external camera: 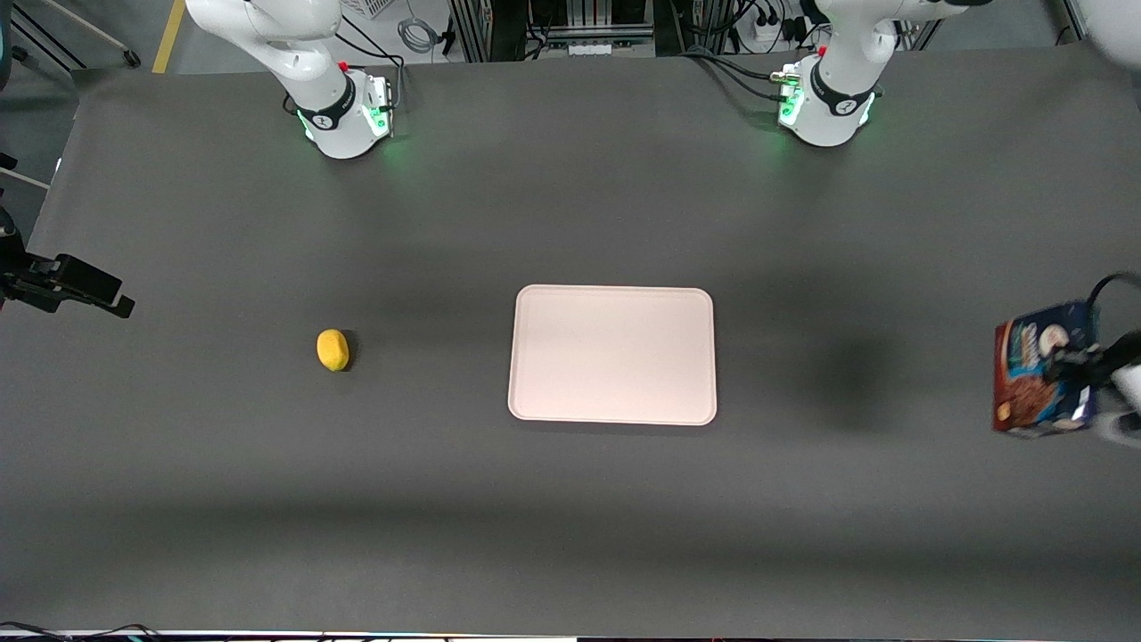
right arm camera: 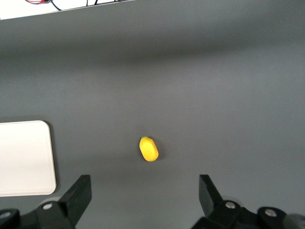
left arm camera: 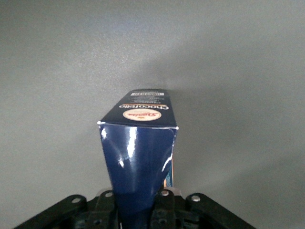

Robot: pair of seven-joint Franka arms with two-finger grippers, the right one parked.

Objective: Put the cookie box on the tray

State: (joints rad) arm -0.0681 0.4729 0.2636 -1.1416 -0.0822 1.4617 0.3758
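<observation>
Cookie box (external camera: pixel 1041 367): one, clamped in hand (external camera: pixel 1074 366); one tray (external camera: pixel 611 354).

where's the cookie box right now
In the front view, the cookie box is held in the gripper above the table at the working arm's end, well clear of the tray.

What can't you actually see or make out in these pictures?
- Front view: the gripper holding the cookie box is cut off by the frame edge.
- Left wrist view: the box hides the fingertips; its small print is unreadable.
- Right wrist view: the tray is cut off by the edge.
</observation>
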